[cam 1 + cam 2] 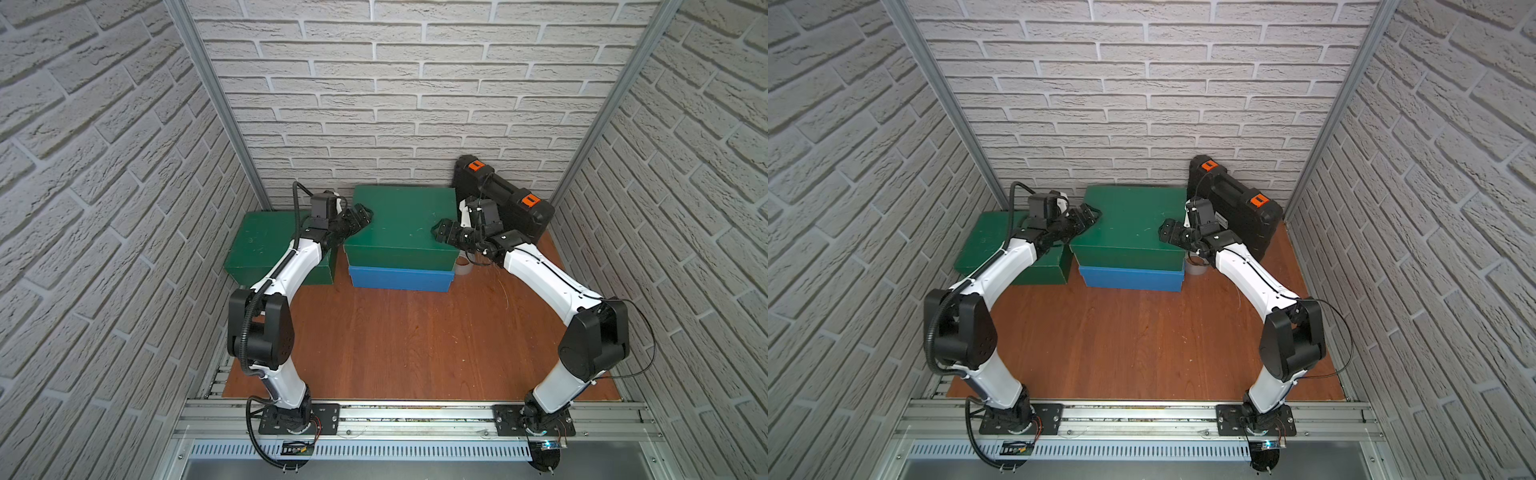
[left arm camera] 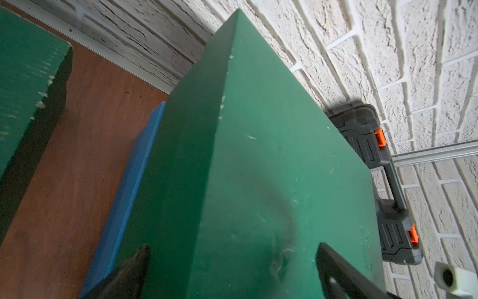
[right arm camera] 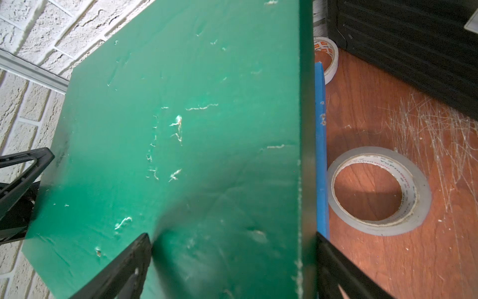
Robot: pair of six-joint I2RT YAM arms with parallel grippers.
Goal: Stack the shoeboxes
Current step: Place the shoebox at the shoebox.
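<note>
A dark green shoebox (image 1: 403,224) (image 1: 1129,224) with a scuffed lid lies on top of the bright blue shoebox (image 1: 399,280) (image 1: 1129,279) at the back middle. A second green shoebox (image 1: 257,245) (image 1: 988,245) sits on the table to their left. My left gripper (image 1: 361,216) (image 2: 232,249) is open and straddles the left edge of the top green shoebox (image 2: 258,155). My right gripper (image 1: 440,230) (image 3: 232,238) is open too. It straddles the right edge of that shoebox (image 3: 181,103), one finger over the lid and one beside the side wall.
A black tool case (image 1: 507,203) with orange latches leans on the back wall at the right. A grey tape roll (image 3: 377,191) and a smaller white one (image 3: 326,57) lie on the wooden table (image 1: 415,340) beside the stack. Brick walls close three sides.
</note>
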